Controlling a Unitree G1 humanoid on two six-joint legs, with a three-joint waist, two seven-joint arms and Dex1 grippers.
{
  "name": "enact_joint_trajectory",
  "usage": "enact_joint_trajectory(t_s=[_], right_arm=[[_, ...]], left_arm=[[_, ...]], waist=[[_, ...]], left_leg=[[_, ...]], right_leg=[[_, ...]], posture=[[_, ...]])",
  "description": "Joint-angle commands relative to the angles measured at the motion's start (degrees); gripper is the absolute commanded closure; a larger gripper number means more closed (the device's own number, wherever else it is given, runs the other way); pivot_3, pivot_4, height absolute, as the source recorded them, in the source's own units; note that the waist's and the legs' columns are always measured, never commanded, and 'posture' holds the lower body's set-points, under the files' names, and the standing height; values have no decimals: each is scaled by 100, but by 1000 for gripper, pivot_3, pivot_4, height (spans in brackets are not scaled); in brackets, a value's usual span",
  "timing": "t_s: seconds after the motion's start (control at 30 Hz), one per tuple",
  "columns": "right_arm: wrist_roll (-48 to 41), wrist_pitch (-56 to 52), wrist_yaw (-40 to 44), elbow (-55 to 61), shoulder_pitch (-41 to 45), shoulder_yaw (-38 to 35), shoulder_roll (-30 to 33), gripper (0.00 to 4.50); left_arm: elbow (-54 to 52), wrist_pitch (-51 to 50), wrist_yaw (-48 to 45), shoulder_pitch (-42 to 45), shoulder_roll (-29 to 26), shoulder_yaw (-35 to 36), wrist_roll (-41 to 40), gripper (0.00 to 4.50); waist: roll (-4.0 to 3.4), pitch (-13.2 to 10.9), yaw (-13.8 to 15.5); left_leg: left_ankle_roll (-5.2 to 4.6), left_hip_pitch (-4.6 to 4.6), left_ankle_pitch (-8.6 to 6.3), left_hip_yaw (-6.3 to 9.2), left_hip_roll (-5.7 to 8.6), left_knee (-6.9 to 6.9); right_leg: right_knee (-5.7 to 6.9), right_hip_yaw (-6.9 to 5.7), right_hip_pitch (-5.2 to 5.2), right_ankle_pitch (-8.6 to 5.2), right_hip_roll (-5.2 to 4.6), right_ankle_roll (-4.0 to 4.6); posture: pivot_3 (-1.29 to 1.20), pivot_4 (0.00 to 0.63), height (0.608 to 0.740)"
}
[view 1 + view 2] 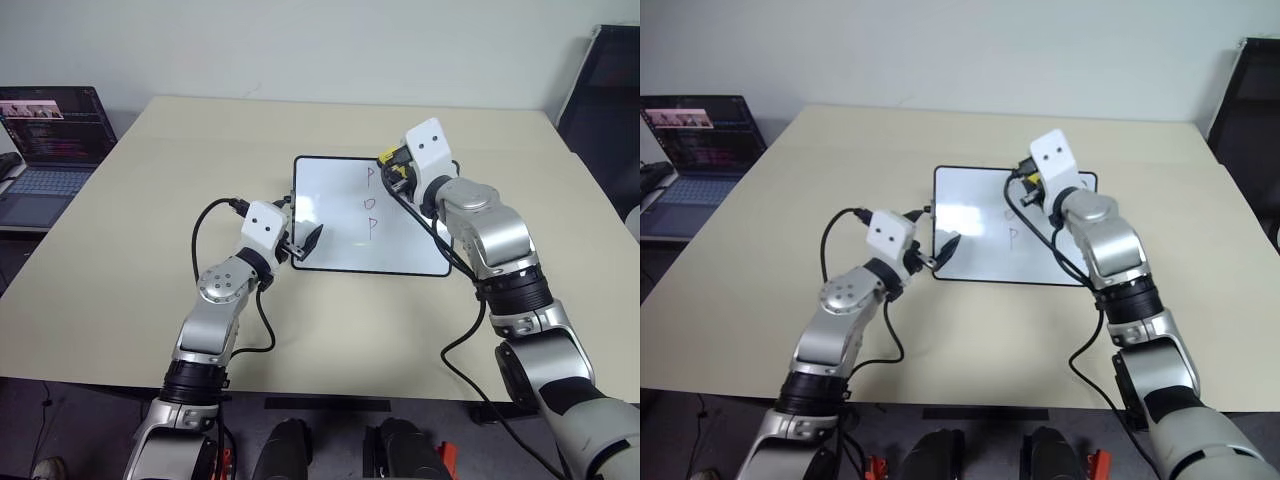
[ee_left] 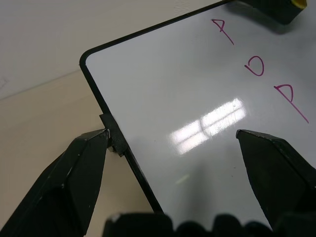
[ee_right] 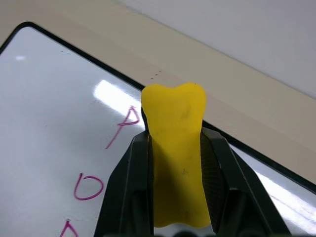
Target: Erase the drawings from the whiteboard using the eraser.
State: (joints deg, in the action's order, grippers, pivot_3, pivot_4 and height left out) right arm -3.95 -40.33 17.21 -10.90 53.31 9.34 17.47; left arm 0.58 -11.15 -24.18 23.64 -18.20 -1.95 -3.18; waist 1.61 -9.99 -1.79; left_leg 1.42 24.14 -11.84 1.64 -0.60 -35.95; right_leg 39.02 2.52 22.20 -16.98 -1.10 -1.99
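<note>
Pale beige bench point(image 1: 150, 300) before a plain light wall, with an open laptop point(image 1: 45, 145) off its far left corner. Near mid-bench, lying flat: the whiteboard point(image 1: 330, 235), glossy white in a thin black frame. Down its middle, the drawings point(image 1: 369, 200), purplish "P", "O", "P" in a column, all intact. At the board's left edge, the left hand point(image 1: 305, 245), fingers apart; from the left wrist view, one finger point(image 2: 74, 173) just outside the frame beside a small black knob point(image 2: 111, 136), the other finger over the white surface, with the frame's rounded corner and window glare between them, detail too small to read from the head views. Over the board's far right corner, the right hand point(image 3: 175, 163), clamped on the eraser point(image 3: 175, 148). In the head views, just a sliver of yellow beside the white wrist housing; in the right wrist view, the whole yellow block pinched between the two fingers, near the top "P". Contact with the board: cannot tell.
</note>
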Motion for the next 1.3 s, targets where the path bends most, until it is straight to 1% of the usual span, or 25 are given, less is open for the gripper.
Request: enact_joint_trajectory(t_s=[0.03,0.17,0.5,1.07,1.3], right_arm=[[143,145,123,74,169,3,58,3559],[384,249,319,-281,283,204,137,3559],[700,479,785,-835,518,419,158,3559],[955,949,1087,-1581,1016,454,-352,3559],[1023,1033,1142,-1686,1041,470,-453,3559]], left_arm=[[-312,-16,106,-24,-35,83,22,0],[-371,-58,143,-36,-32,100,-5,0],[-363,-43,254,-34,-16,127,-2,0],[-546,-107,435,-164,-35,164,-18,0],[-621,-233,439,-86,-55,203,1,0]], waist=[[0,0,0],[0,0,-3],[0,0,-7],[0,0,-26],[0,0,-18]], left_leg=[[0,0,0,0,0,0],[0,-1,0,-1,-1,0],[0,-3,0,-2,-1,-2],[1,-15,1,-13,-10,-2],[1,-14,1,-11,-10,-1]], right_leg=[[0,0,0,0,0,0],[1,1,0,0,0,1],[3,1,0,1,0,2],[6,5,-2,11,0,9],[6,3,-2,11,-1,9]], posture=[[0,150,740],[0,150,740],[0,150,740],[0,150,740],[0,150,740]])
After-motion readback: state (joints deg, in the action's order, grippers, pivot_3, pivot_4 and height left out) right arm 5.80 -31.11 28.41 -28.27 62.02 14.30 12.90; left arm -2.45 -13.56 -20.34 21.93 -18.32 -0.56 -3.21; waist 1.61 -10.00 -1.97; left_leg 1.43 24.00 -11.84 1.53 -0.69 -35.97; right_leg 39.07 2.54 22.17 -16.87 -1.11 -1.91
